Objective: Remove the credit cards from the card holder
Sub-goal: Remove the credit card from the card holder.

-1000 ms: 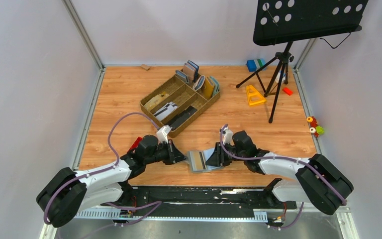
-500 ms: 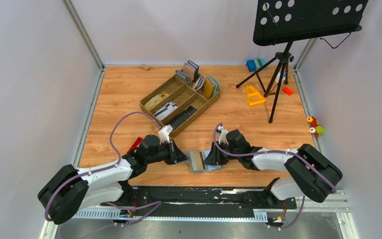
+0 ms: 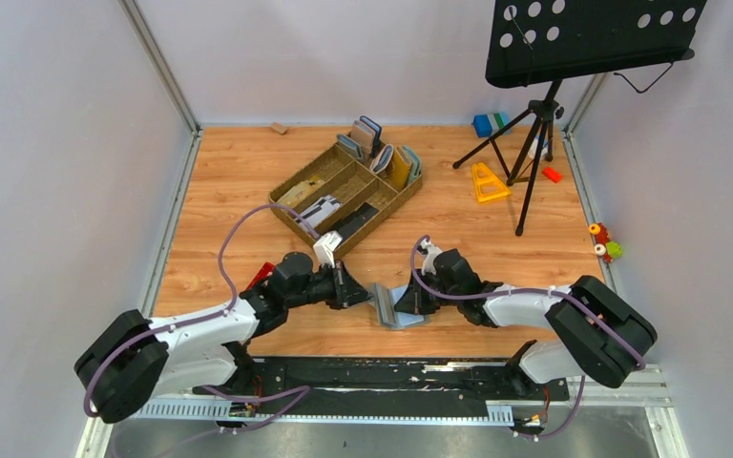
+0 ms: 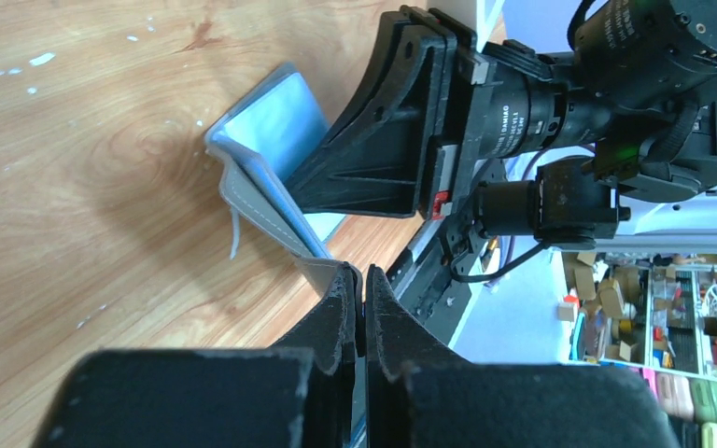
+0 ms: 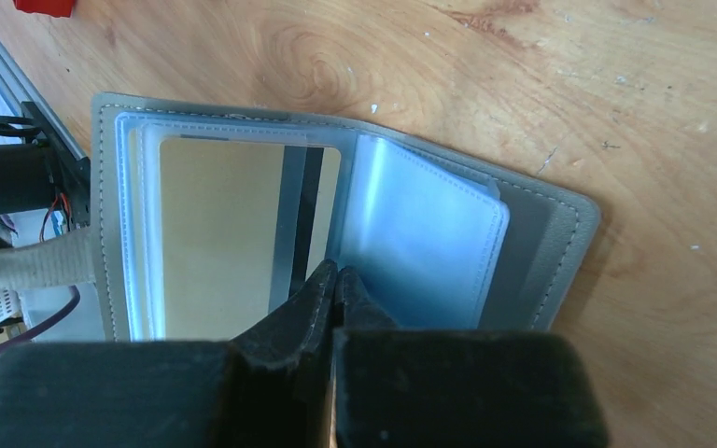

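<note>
- Pincers of both black arms are meeting at the near middle of the wood-grain bench point(image 3: 229, 191). The flat grey bi-fold card holder point(image 3: 391, 307), with light blue-grey inside faces, is lying there between them, spread open.
- The left pincer point(image 3: 363, 294) is squeezing fully together on the grey outer edge of the card holder, and that side is standing up off the boards in a V.
- The right pincer point(image 5: 336, 275) is pressing fully closed too. Its tips are resting inside the card holder, where a gold card with a dark stripe point(image 5: 215, 233) is meeting a pale blue leaf. I cannot tell whether anything is pinched between them.
- A brown compartment tray point(image 3: 387, 215) is sitting just behind the left wrist, its near corner close to the arm, and several upright wallets point(image 3: 382, 153) are standing at its far end.
- A flat red object point(image 3: 261, 277) is peeking out from beside the left arm.
- A black music stand point(image 3: 592, 38) on a tripod is standing at the far right, well apart. A yellow triangular piece point(image 3: 487, 181), a blue block point(image 3: 484, 124) and a small red block point(image 3: 552, 175) are lying around its feet.
</note>
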